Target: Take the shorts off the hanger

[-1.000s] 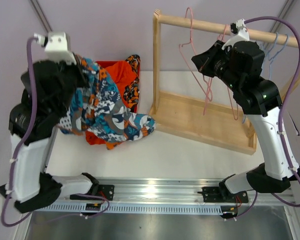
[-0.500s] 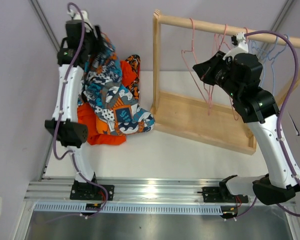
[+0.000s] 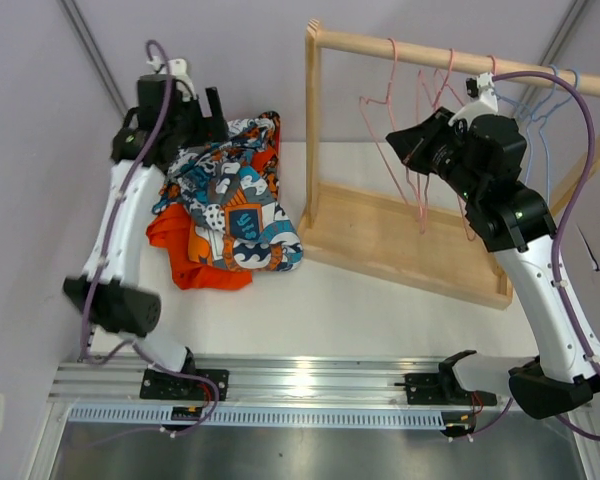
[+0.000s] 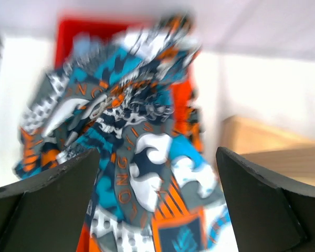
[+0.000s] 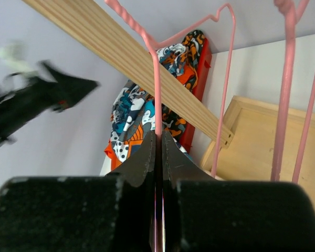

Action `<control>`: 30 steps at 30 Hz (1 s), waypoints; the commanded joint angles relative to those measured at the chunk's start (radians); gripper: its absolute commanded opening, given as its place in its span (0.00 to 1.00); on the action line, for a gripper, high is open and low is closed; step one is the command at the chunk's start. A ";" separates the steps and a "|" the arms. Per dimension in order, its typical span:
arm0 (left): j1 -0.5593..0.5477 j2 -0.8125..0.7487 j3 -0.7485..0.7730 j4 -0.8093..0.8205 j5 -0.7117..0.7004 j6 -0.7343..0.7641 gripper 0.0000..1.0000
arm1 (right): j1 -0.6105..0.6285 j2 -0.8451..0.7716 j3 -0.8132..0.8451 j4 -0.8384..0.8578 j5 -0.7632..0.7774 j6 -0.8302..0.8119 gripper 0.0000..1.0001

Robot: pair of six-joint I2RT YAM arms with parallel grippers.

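Note:
The teal-orange-white wave-print shorts [image 3: 232, 198] [image 4: 142, 136] lie loose on top of a heap at the back left. Under them are bright orange shorts [image 3: 180, 255], and orange-black blotched shorts [image 3: 267, 130] lie at the heap's far side. My left gripper [image 3: 212, 108] [image 4: 157, 157] hovers above the heap, open, with nothing between its fingers [image 4: 52, 205]. My right gripper [image 3: 398, 140] [image 5: 158, 139] is shut on the wire of a bare pink hanger [image 3: 390, 95] [image 5: 156, 79] that hangs from the wooden rail [image 3: 420, 48].
A red bin [image 4: 68, 31] [image 5: 202, 63] sits under the heap. The wooden rack's base tray [image 3: 380, 245] and upright post [image 3: 312, 120] stand right of the heap. More empty pink hangers [image 3: 445, 80] and light blue hangers [image 3: 540, 110] hang on the rail.
My left gripper carried the wave-print shorts to the back left, opened and let them fall onto the heap. My right gripper stayed shut on the pink hanger.

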 commanded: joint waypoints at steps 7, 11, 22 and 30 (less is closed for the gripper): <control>-0.088 -0.631 -0.391 0.090 -0.011 -0.020 0.99 | -0.006 -0.053 0.025 -0.085 -0.017 -0.005 0.99; -0.091 -0.794 -0.602 0.088 0.003 -0.023 0.99 | -0.007 -0.105 0.093 -0.174 0.060 -0.048 1.00; -0.091 -1.086 -0.938 0.090 0.050 -0.039 0.99 | -0.011 -0.515 -0.122 -0.142 0.144 -0.258 0.99; -0.091 -1.290 -1.136 0.157 -0.006 -0.038 0.99 | -0.009 -0.942 -0.537 -0.137 0.282 -0.201 0.99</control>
